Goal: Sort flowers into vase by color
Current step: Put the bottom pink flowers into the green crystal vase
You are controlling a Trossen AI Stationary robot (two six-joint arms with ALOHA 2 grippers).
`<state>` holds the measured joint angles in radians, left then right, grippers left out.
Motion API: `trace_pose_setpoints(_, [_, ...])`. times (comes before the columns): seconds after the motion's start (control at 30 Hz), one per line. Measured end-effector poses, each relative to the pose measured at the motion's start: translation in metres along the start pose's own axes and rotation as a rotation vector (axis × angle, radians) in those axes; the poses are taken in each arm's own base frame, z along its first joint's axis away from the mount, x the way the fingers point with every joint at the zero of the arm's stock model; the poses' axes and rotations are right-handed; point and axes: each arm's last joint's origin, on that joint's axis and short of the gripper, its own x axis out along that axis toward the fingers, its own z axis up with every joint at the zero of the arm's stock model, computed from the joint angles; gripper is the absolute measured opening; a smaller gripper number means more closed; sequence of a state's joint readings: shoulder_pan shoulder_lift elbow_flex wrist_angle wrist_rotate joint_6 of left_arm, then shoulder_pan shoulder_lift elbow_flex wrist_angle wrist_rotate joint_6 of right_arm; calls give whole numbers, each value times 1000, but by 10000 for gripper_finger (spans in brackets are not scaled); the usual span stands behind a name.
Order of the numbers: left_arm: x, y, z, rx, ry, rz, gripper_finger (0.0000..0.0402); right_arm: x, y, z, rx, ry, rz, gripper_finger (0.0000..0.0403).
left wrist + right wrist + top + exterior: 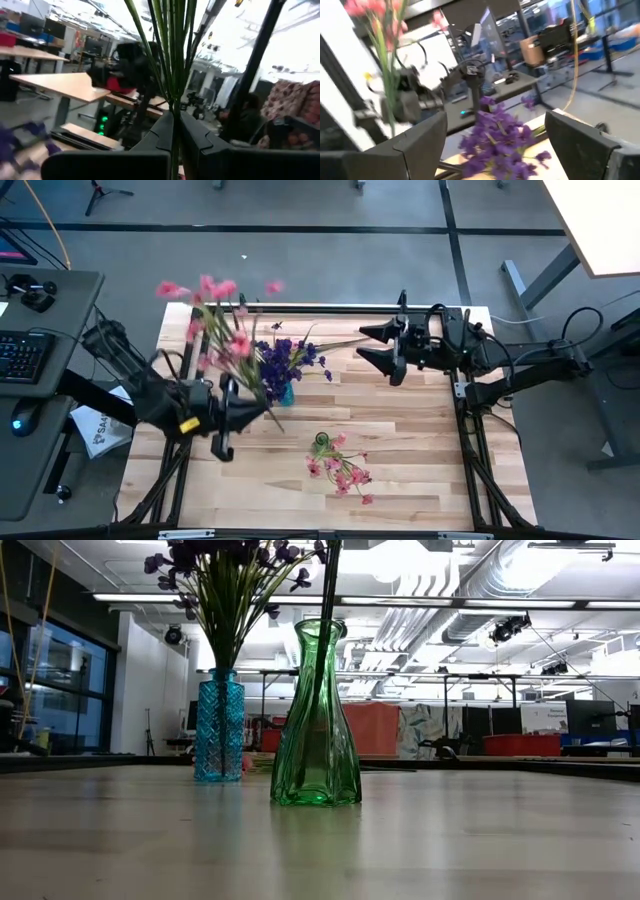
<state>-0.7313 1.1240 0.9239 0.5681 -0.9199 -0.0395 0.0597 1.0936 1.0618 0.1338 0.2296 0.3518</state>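
Note:
My left gripper (252, 414) is over the table's left half, shut on a pink-blossomed sprig (215, 320) that also shows in the right wrist view (375, 20). A blue vase (219, 725) holds purple flowers (290, 362) just right of that sprig. A green vase (316, 720) stands nearer the near edge, and pink flowers (343, 470) stick into it by their stems. My right gripper (372, 345) is open and hangs level above the far right part of the table. It points at the purple flowers (495, 135) and touches nothing. My left gripper pinches the pink sprig's bundle of thin green stems (174, 107) between its two fingers (200, 137), low on the stems. The fingers come level from the table's left and lie across the stems. The sprig is lifted clear and stands roughly upright, blossoms on top.
A black frame edges the wooden table (420, 480). A desk with a keyboard (20, 355) stands left of it, and a paper (95, 430) lies by the left edge. Bare wood shows on the near right side.

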Motion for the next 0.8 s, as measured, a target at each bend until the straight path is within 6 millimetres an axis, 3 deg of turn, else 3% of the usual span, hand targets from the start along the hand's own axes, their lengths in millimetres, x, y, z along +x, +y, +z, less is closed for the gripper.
trace_pose_setpoints(0.37, [-22,16,-89,-81,44,-157,0,-3,16,-7,236,23,49,330])
trace_pose_setpoints(0.6, [-1,24,-133,36,147,-219,0,-7,27,-10,294,7,19,330])
trace_pose_setpoints(0.8, [24,37,-162,157,178,-135,0,-8,30,-11,296,-1,4,330])
